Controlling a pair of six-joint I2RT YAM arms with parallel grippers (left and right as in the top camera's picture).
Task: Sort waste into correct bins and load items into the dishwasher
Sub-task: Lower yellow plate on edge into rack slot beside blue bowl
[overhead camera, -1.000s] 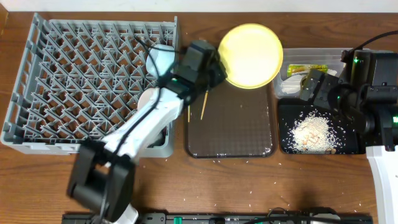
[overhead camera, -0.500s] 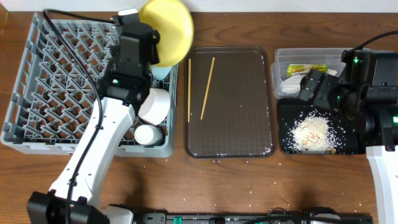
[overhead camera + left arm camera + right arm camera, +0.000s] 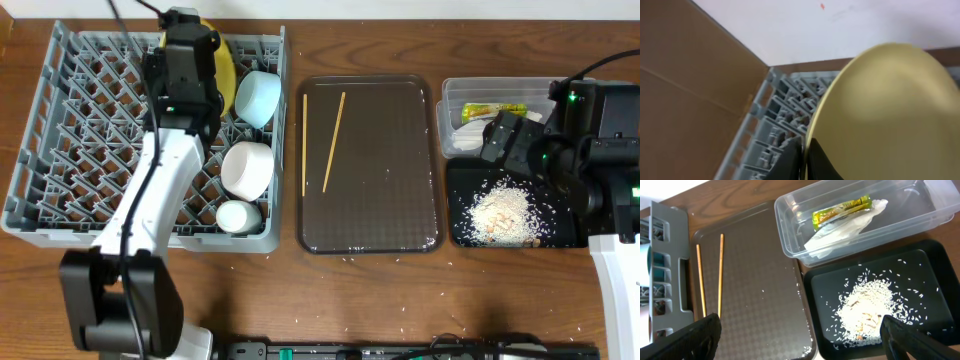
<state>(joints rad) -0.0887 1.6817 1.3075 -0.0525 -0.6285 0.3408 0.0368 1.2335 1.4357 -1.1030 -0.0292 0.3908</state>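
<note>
My left gripper [image 3: 205,62] is shut on the rim of the yellow plate [image 3: 226,68], which stands on edge over the back of the grey dish rack [image 3: 60,150]. In the left wrist view the jaws [image 3: 804,160] pinch the plate [image 3: 890,110] above the rack [image 3: 775,125]. The rack holds a light blue bowl [image 3: 258,97], a white bowl [image 3: 248,167] and a small white cup [image 3: 238,216]. Two chopsticks [image 3: 333,141] [image 3: 720,275] lie on the brown tray [image 3: 380,200]. My right gripper [image 3: 510,140] [image 3: 800,337] is open and empty above the bins.
The clear tub [image 3: 445,100] [image 3: 790,255] holds the yellow-green wrapper [image 3: 840,211] and the white napkin [image 3: 845,227]. The black tray [image 3: 565,235] [image 3: 935,265] holds the rice scraps [image 3: 865,305]. A few grains lie on the table near the brown tray's front edge.
My left arm has carried the yellow plate leftward from over the brown tray's back corner to the rack, turning it on edge. The right arm has not moved.
</note>
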